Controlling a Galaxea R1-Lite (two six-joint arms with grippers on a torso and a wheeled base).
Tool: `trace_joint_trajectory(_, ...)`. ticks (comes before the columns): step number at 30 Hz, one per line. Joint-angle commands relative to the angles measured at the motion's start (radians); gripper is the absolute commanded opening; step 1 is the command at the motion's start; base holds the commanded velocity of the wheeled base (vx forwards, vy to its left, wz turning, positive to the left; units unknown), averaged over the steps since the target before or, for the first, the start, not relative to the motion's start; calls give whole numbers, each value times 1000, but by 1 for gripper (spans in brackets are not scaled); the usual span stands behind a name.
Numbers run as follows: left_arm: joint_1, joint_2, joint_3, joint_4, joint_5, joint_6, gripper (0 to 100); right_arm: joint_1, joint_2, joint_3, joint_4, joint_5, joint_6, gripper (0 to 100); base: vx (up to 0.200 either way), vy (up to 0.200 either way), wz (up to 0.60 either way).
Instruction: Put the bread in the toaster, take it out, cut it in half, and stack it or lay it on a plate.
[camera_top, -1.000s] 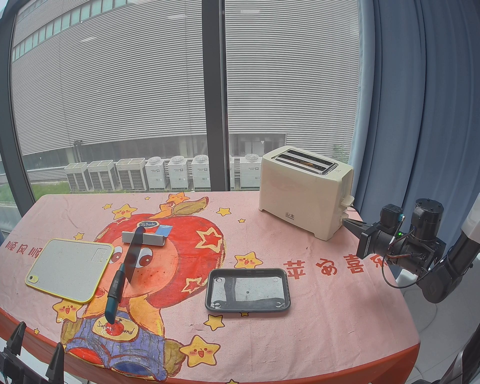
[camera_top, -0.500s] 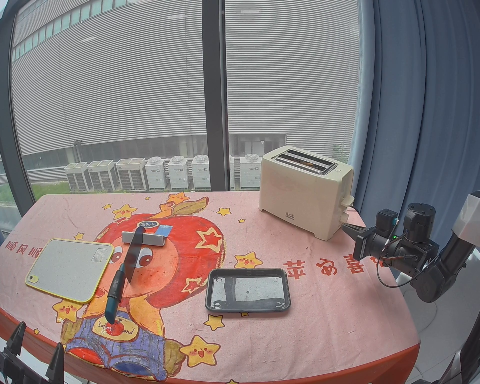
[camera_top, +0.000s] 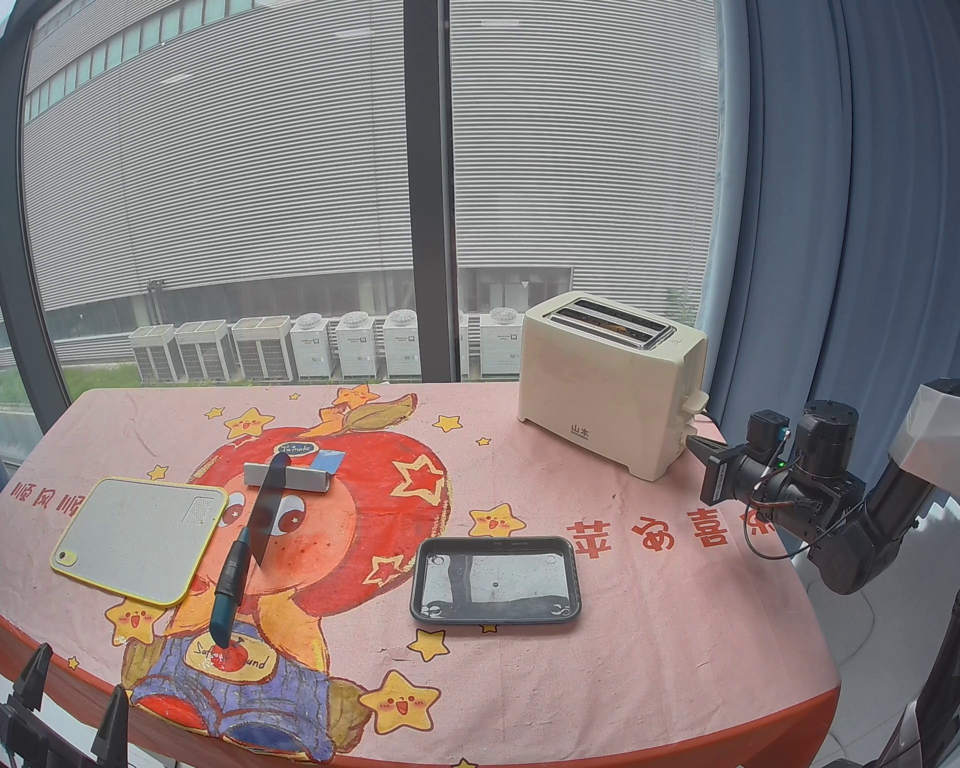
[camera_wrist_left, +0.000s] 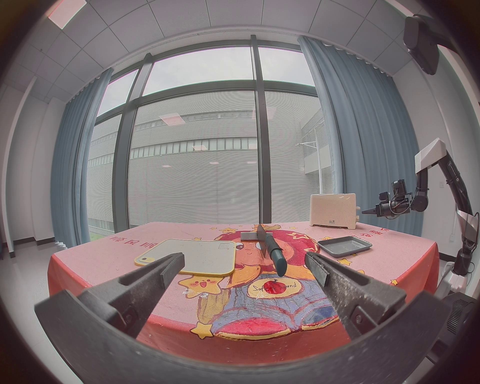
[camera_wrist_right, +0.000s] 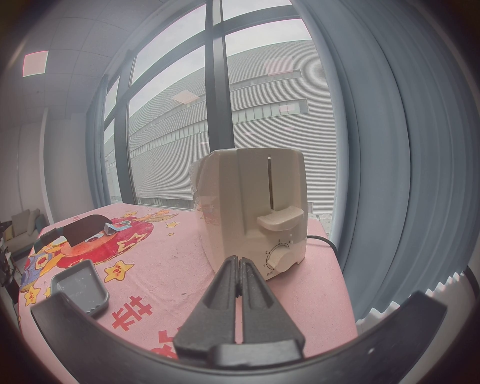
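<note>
The cream toaster (camera_top: 610, 385) stands at the back right of the table, and a brownish slice of bread (camera_top: 617, 324) shows down in one slot. My right gripper (camera_top: 692, 447) is shut with nothing in it, its tip just off the toaster's right end. In the right wrist view the shut gripper (camera_wrist_right: 239, 263) sits below the lever (camera_wrist_right: 280, 218), close to the dial (camera_wrist_right: 279, 258). The black plate (camera_top: 497, 544) lies in the middle front. My left gripper (camera_wrist_left: 244, 261) hangs open off the table's front left corner (camera_top: 70, 690).
A knife (camera_top: 245, 550) with a teal handle leans its blade on a small grey holder (camera_top: 288, 476). To its left lies a pale cutting board (camera_top: 140, 537) with a yellow rim. Blue curtains (camera_top: 850, 200) hang right of the toaster. The table's right front (camera_top: 660, 630) is bare.
My right arm's wrist has shifted a little left toward the toaster while the shut tip stays by the toaster's end. The left arm and table objects have not moved.
</note>
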Motion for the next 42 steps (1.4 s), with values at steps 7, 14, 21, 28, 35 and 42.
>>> trace_joint_trajectory(7, 0, -16, 16, 0, 0, 0, 100, 1, 50, -45, -1, -1, 62, 0, 0, 0, 0)
trace_joint_trajectory(14, 0, -16, 16, 0, -1, 0, 100, -7, 71, -74, 1, 0, 86, 0, 0, 0, 0)
trace_joint_trajectory(21, 0, -16, 16, 0, 0, 0, 100, -16, 71, -105, 35, 5, 158, 0, 0, 0, 0)
trace_joint_trajectory(28, 0, -16, 16, 0, 0, 0, 100, -23, 74, -119, 55, 9, 160, 0, 0, 0, 0)
trace_joint_trajectory(35, 0, -16, 16, 0, 0, 0, 100, -39, 73, -130, 55, 9, 158, 0, 0, 0, 0)
trace_joint_trajectory(42, 0, -16, 16, 0, -1, 0, 100, -43, 77, -134, 56, 8, 154, 0, 0, 0, 0)
